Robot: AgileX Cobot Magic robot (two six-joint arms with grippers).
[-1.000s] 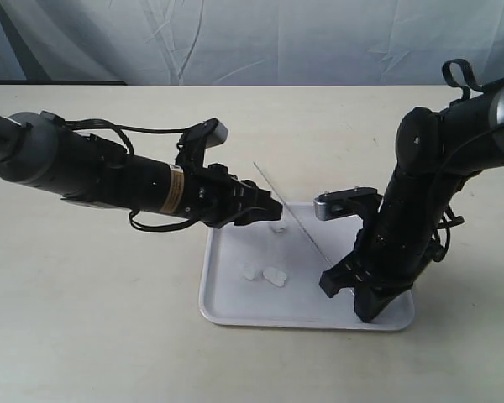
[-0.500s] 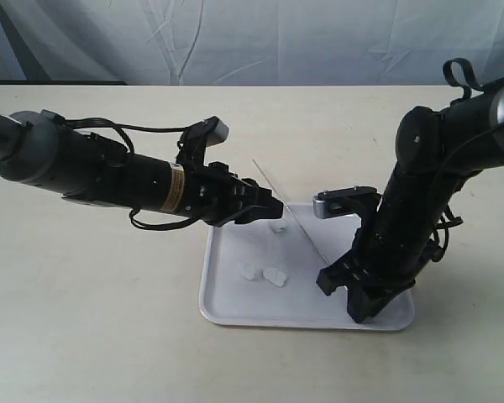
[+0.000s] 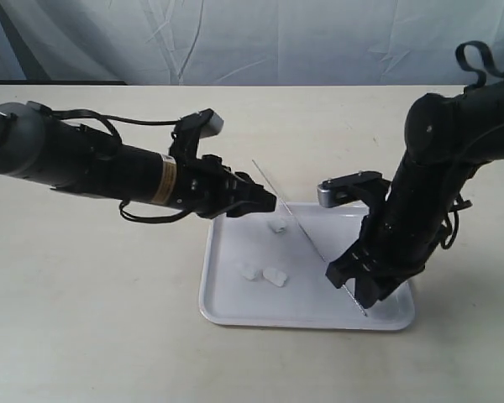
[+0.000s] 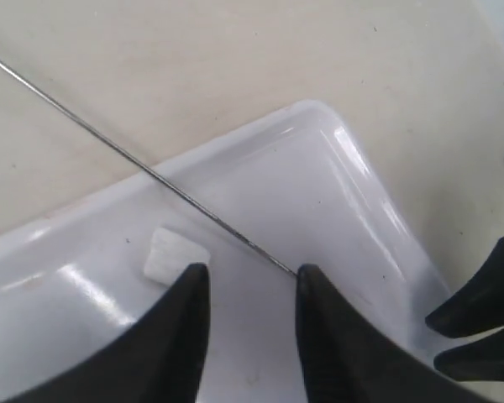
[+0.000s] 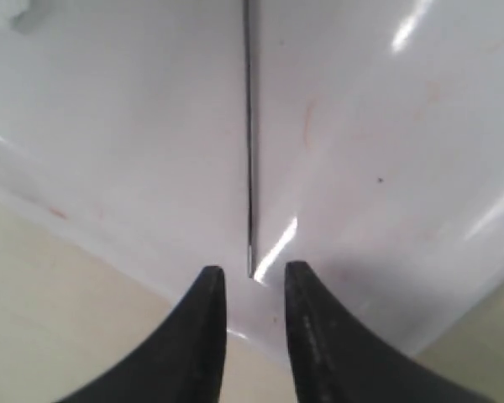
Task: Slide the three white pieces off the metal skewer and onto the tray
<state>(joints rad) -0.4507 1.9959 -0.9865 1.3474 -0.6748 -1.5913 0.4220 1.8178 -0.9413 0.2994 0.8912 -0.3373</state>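
Watching the skewer (image 3: 307, 233) now: it lies bare, slanted across the tray (image 3: 227, 306), with all three pieces (image 3: 275, 275) off it and down on the tray floor. Two sit close together toward the near-left part, and the third piece (image 3: 278, 225) is just beside the rod near the far rim. Long axis runs on the diagonal: the far tip pokes out past the far rim over the worktop (image 3: 109, 319), on the left arm's side, and the near end points toward the tray's near-right corner, straight at the mouth of the right jaws. Those right jaws stand a little apart, the rod's end sitting at the gap and, from the wrist view, not pinched. Left jaws are apart too, empty, hovering over the tray's far-left part with the rod crossing just ahead of them. Handling call: that rod looks stiff, very light and slick, likely to roll or skid on the glossy tray and hard to pinch where it lies flat. The better hold, I judge, is near an end, best where it seems propped on the rim and lifts clear. Pieces look soft and featherlight, easy to squash, so a push along the rod's axis suits them better than a squeeze; with all three down, the sliding looks done.
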